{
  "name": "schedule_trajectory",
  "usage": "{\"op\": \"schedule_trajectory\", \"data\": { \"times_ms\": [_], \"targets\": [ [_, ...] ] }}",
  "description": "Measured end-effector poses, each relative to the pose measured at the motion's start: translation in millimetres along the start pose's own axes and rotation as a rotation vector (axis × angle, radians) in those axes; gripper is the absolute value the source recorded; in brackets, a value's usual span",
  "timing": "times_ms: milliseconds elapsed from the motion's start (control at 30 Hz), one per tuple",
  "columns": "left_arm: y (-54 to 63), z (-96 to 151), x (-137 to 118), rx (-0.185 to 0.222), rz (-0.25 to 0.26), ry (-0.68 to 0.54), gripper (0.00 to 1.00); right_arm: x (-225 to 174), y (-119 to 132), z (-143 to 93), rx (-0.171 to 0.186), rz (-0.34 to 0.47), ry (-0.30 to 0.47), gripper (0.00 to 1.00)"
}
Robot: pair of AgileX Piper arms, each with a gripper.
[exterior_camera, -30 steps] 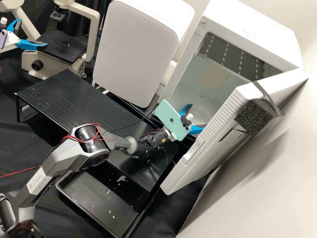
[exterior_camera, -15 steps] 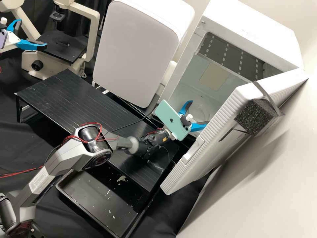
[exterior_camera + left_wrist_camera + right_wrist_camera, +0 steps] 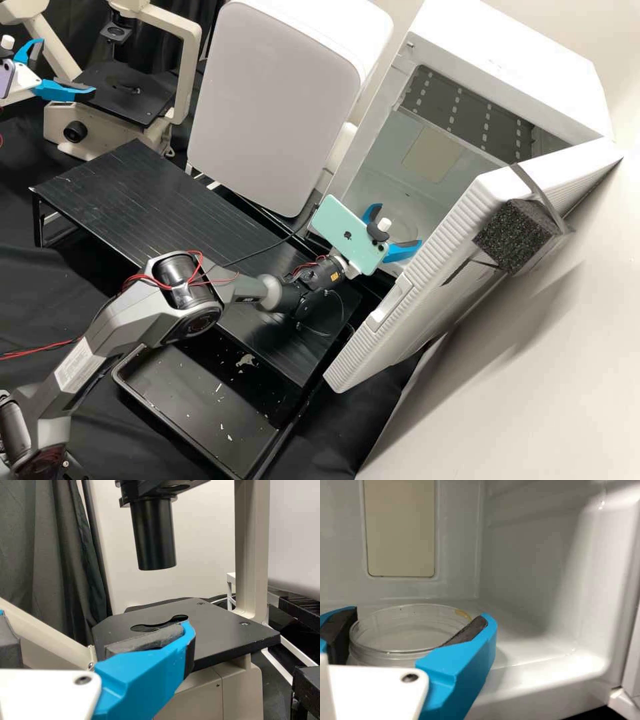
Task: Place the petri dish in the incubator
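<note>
Petri dish (image 3: 410, 627) inside the white incubator (image 3: 503, 60), apparently resting on its floor, held between the closed fingers of the right gripper (image 3: 401, 225). Incubator door (image 3: 443, 267) open. Left gripper (image 3: 67, 67) by the microscope (image 3: 123, 97), fingers spread, nothing between them.
</note>
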Motion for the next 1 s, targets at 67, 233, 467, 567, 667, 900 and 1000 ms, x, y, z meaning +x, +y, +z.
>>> {"op": "schedule_trajectory", "data": {
  "times_ms": [67,233,467,567,667,900,1000],
  "targets": [
    [0.0,0,0,0.000,0.000,0.000,1.00,1,3,1,-0.004,-0.003,-0.007,0.00],
    [0.0,0,0,0.000,0.000,0.000,1.00,1,9,6,-0.018,-0.006,-0.031,0.00],
    [0.0,0,0,0.000,0.000,0.000,1.00,1,11,8,-0.018,-0.005,-0.036,0.00],
    [0.0,0,0,0.000,0.000,0.000,1.00,1,11,8,-0.018,-0.005,-0.036,0.00],
    [0.0,0,0,0.000,0.000,0.000,1.00,1,11,8,-0.018,-0.005,-0.036,0.00],
    [0.0,0,0,0.000,0.000,0.000,1.00,1,14,4,-0.028,-0.007,-0.029,0.00],
    [0.0,0,0,0.000,0.000,0.000,1.00,0,19,-2,-0.038,-0.002,-0.016,0.00]
  ]
}}
